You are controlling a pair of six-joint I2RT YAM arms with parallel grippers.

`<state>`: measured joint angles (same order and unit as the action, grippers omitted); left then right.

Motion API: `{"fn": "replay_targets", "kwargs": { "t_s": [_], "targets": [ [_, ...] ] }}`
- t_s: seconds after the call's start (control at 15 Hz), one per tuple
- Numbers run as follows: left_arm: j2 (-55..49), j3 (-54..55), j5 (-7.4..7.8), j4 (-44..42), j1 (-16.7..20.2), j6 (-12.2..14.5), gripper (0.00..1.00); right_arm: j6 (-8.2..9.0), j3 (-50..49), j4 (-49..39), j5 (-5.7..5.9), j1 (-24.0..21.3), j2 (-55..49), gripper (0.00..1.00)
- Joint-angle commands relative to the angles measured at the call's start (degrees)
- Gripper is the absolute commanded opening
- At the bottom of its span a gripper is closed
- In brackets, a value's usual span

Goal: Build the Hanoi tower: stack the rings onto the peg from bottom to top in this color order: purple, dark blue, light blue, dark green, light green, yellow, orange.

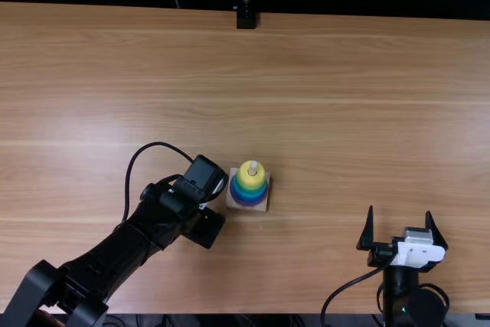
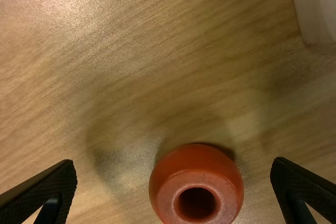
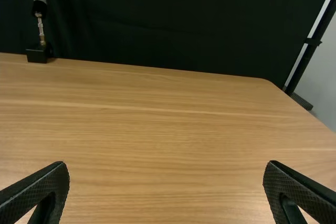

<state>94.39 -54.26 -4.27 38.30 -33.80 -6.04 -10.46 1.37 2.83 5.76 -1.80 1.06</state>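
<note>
Find the orange ring (image 2: 196, 187) flat on the table (image 1: 344, 97) near the tower (image 1: 248, 191), hole upward, so graspable around the sides. Looks like the last ring to add: should cap the yellow ring (image 1: 249, 178), under the peg tip (image 1: 253, 166) left exposed for it. Cannot confirm every shade below. See the left gripper (image 2: 174, 165) just beside the tower, aimed down, holding nothing, fingers spread wide about the orange ring, likely to straddle it before closing. Note the right gripper (image 1: 400, 212) well to the right of the tower, also spread and holding nothing, probably parked there as unneeded.

Watch the base (image 1: 262, 204) of the tower, close against the left arm (image 1: 138, 239) in the top view: scant room for a sideways swing. Mind also the pale corner (image 2: 317, 14) near the orange ring, perhaps part of that base. Better to lift straight up, clear the peg tip, then cross and lower squarely; could otherwise clip the peg or nudge the tower. Expect no hindrance from the right gripper.
</note>
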Motion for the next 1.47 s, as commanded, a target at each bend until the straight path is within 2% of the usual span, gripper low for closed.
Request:
{"fn": "replay_targets", "kwargs": {
  "t_s": [0.0, 0.07, 0.13, 0.2, 0.4, 0.53, 0.73, 0.93, 1.2, 1.33, 1.4],
  "targets": [
    [0.71, 1.17, 0.05, 0.19, -0.74, 0.14, 0.8, 0.02, -0.49, -0.24, -0.27, -0.31, -1.06, 1.0],
    [0.71, 1.17, -0.05, 0.4, -0.83, 0.03, 0.46, 0.02, -0.49, -0.24, -0.27, -0.31, -1.06, 1.0],
    [0.71, 1.53, -0.68, 0.4, -1.09, -0.18, 0.21, 0.02, -0.49, -0.24, -0.27, -0.31, -1.06, 1.0],
    [0.71, 2.05, -0.68, 0.4, -1.27, -0.39, 0.13, 0.02, -0.49, -0.24, -0.27, -0.22, -1.06, 1.0],
    [0.62, 2.4, -0.79, 1.77, -1.27, -1.13, 0.0, 0.02, -0.49, -0.24, -0.27, -0.31, -1.06, 1.0],
    [0.62, 2.32, -0.89, 1.77, -1.35, -2.92, 0.0, 0.02, -0.49, -0.24, -0.27, -0.31, -1.06, 1.0],
    [0.36, 1.44, -1.11, 2.72, -1.35, -3.24, 0.0, 0.02, -0.49, -0.24, -0.27, -0.31, -1.06, 1.0],
    [-0.08, -5.68, -1.11, 13.48, -1.18, -5.35, 0.0, 0.02, -0.49, -0.24, -0.27, -0.22, -1.06, 1.0],
    [-0.08, -21.06, -1.0, 28.35, -1.0, -6.3, 0.0, 0.02, -0.49, -0.24, -0.27, -0.22, -1.06, 1.0],
    [0.62, -30.2, -1.11, 36.05, -1.18, -9.67, 0.0, 0.02, -0.49, -0.24, -0.27, -0.31, -1.06, 1.0],
    [1.06, -34.51, -1.11, 38.48, -1.27, -9.99, 0.0, 0.02, -0.49, -0.24, -0.27, -0.31, -1.06, 1.0]
  ]
}}
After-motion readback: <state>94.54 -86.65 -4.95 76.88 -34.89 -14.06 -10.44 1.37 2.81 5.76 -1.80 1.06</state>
